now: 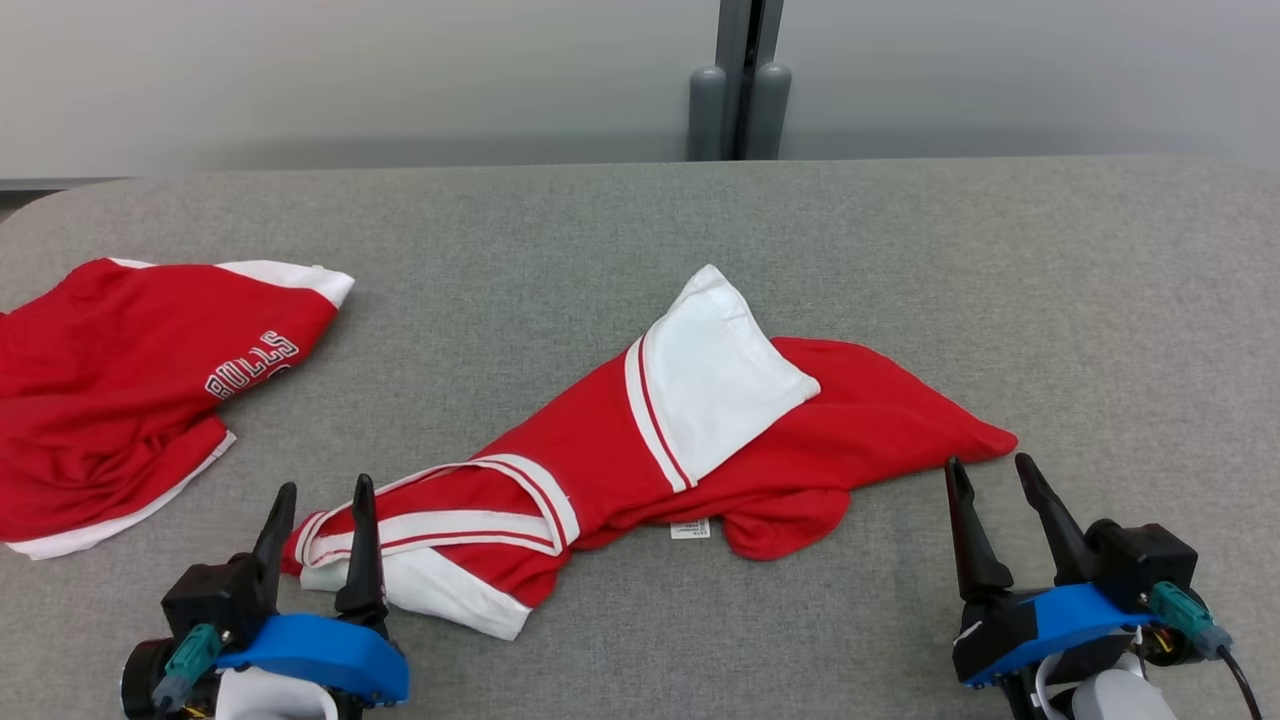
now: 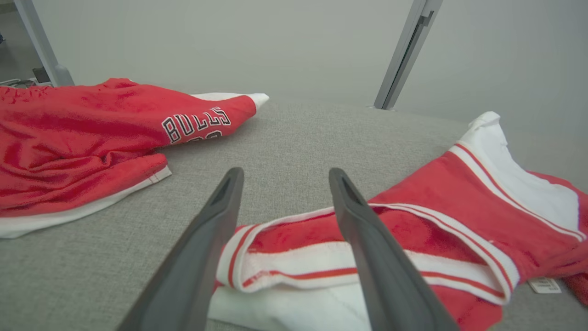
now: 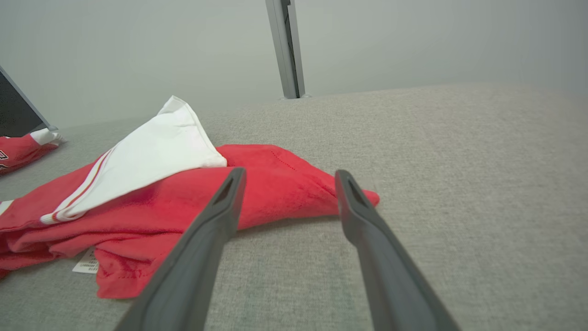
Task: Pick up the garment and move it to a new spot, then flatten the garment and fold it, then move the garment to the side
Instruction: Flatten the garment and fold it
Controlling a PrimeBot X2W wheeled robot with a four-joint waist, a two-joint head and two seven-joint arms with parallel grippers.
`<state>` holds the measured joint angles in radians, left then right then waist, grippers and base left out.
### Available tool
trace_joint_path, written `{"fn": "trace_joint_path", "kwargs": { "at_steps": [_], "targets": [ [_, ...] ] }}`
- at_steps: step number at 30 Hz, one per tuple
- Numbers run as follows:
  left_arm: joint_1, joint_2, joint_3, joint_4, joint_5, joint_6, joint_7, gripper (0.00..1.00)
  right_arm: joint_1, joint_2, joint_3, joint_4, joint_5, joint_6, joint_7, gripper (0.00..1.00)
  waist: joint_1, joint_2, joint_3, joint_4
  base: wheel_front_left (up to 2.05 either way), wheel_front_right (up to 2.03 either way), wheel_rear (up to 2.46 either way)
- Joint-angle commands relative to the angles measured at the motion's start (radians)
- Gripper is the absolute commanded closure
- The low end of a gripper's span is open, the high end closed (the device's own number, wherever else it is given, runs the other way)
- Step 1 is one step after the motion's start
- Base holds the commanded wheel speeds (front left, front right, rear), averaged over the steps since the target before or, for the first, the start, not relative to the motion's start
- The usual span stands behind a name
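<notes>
A rumpled red garment with white panels and white-and-red striped trim lies stretched across the middle of the grey padded table. My left gripper stands open at its left, striped end, one finger on either side of the trim, and holds nothing. The left wrist view shows that trim between and below the spread fingers of the left gripper. My right gripper is open just off the red right tip. In the right wrist view the right gripper points at that tip of the garment, apart from it.
A second red garment with "BULLS" lettering lies crumpled at the table's left edge, also visible as the lettered cloth in the left wrist view. A grey post stands behind the table against a pale wall. Bare table stretches to the right and behind.
</notes>
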<state>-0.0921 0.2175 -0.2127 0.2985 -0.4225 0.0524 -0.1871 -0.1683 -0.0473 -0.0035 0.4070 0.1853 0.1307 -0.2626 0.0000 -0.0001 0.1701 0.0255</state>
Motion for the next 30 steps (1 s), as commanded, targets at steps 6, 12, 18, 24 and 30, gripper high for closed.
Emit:
{"fn": "trace_joint_path", "kwargs": {
  "at_steps": [6, 12, 18, 24, 30],
  "targets": [
    [0.009, -0.003, 0.028, -0.042, 0.033, 0.006, -0.071, 0.0, 0.011, -0.006, -0.005, 0.012, -0.009, 0.0, -0.003, 0.0, 0.0, 0.0001, -0.027, -0.009, 0.0, 0.0, 0.0],
    [0.046, -0.031, 0.111, -0.16, 0.119, 0.006, -0.078, 0.0, 0.019, -0.006, -0.013, 0.014, -0.012, 0.0, -0.003, 0.0, 0.0, 0.0001, -0.037, -0.006, 0.0, 0.0, 0.0],
    [0.1, -0.093, 0.232, -0.257, 0.196, -0.023, -0.078, 0.0, 0.018, -0.006, -0.013, 0.022, -0.005, 0.0, -0.003, 0.0, 0.0, 0.0001, -0.029, 0.001, 0.0, 0.0, 0.0],
    [0.133, -0.136, 0.315, -0.241, 0.245, -0.059, -0.078, 0.0, 0.018, -0.006, 0.0, 0.045, 0.0, 0.0, -0.003, 0.0, 0.0, 0.0001, -0.029, 0.008, 0.0, 0.0, 0.0],
    [0.126, -0.158, 0.349, -0.225, 0.278, -0.089, -0.078, 0.0, -0.022, -0.005, 0.084, 0.061, -0.008, 0.0, -0.004, 0.0, 0.0, 0.0001, -0.035, 0.018, 0.0, 0.0, 0.0]
  ]
}}
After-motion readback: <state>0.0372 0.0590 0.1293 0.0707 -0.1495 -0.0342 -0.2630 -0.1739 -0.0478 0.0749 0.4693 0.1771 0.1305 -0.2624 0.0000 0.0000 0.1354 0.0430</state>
